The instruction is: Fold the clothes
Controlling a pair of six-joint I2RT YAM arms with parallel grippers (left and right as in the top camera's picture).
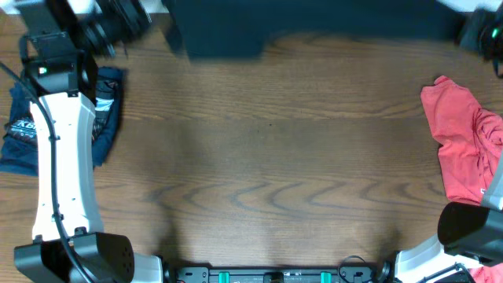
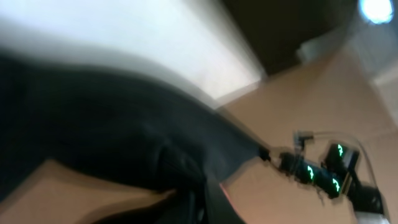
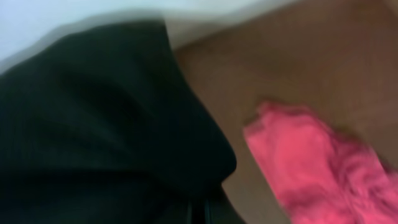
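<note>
Overhead: fixed high, straight down on the wooden bench [image 1: 267, 157]. Left wrist: blurred, tilted, close over black shirt [image 2: 124, 143] at far edge. Right wrist: close, blurred; shares black shirt and right-edge red shirt [image 3: 311, 162] with overhead.

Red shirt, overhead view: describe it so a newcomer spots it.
On the wooden table, look to the right edge, beside the right arm. The red shirt lies crumpled there, the only bright garment; the black cloth at the far edge and the dark blue shirt on the left are dark.
</note>
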